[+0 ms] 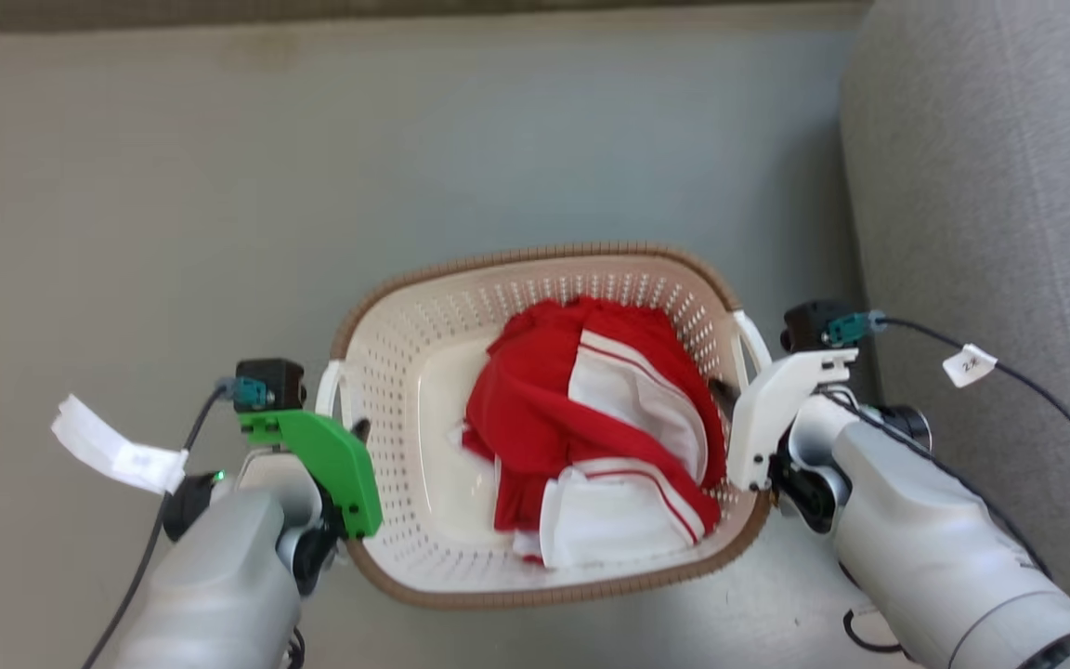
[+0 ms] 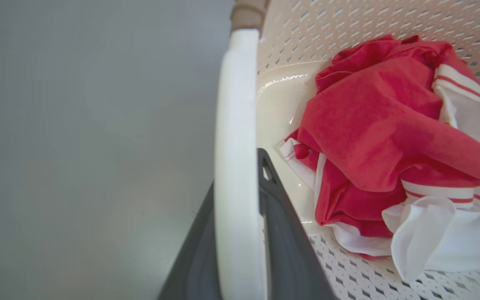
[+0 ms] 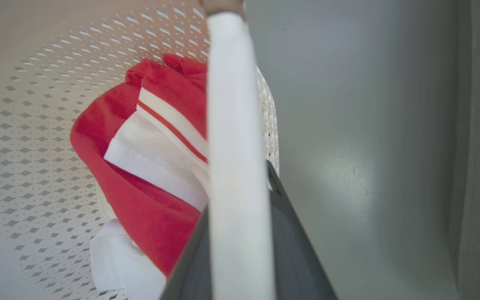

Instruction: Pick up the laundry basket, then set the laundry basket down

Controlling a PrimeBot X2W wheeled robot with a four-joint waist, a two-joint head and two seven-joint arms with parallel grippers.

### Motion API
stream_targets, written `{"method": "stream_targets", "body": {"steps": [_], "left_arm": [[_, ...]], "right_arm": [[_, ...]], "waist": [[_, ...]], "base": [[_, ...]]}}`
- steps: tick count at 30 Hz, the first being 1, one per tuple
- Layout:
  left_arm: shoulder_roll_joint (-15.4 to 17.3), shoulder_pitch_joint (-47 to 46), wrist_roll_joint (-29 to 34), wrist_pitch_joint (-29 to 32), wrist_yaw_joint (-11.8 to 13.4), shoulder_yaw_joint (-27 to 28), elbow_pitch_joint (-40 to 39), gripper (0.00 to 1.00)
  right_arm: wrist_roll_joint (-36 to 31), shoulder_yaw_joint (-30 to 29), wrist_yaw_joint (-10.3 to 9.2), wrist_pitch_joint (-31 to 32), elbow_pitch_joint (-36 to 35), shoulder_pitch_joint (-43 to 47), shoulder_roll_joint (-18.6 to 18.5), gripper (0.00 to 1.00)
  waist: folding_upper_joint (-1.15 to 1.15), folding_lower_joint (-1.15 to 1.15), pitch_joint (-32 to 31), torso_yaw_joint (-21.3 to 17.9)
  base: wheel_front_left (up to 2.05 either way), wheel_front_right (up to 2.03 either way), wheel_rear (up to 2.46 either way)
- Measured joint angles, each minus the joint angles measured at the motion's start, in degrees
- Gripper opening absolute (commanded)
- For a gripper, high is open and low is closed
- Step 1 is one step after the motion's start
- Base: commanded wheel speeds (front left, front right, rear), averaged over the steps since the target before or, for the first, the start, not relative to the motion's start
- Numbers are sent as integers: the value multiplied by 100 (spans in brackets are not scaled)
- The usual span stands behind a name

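Grey floor [image 1: 173, 186], grey sofa [image 1: 990, 186] on the right. The laundry basket [image 1: 535, 253] sits between both arms, just beside the sofa, with a red and white garment [image 1: 535, 409] bunched inside. Left gripper [image 1: 356, 433] is clamped on the white left handle [image 1: 329, 381], fingers either side of it. Right gripper [image 1: 724, 392] is clamped the same way on the right handle [image 1: 753, 339]. Can't tell if the basket is off the floor.

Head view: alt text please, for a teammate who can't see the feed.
A cream perforated plastic laundry basket with a brown woven-look rim, holding crumpled red-and-white clothing, is gripped at both ends. The left gripper and right gripper each close on a white side handle, above grey floor beside a grey fabric sofa.
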Motion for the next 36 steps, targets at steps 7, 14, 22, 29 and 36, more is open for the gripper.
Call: {"method": "stream_targets", "body": {"steps": [7,14,22,29,36], "left_arm": [[-12,392,-193,225,-1,-147,44,0],[-38,843,-347,401,-14,-243,145,0],[-45,1077,-493,645,-15,-323,197,0],[-44,1078,-566,866,-15,-370,188,0],[-44,1075,-591,1056,-15,-453,179,0]], "right_arm": [[236,169,-11,189,74,387,16,0],[393,285,-11,363,221,804,86,0],[576,424,-11,592,229,1045,92,0],[666,489,-11,743,241,1048,77,0],[725,528,-11,850,288,1047,78,0]], "waist": [[0,0,-578,-69],[0,0,-1159,-126],[0,0,-1738,-176],[0,0,-1957,-196],[0,0,-1958,-197]], "base": [[0,0,0],[0,0,0],[0,0,0],[0,0,0],[0,0,0]]}}
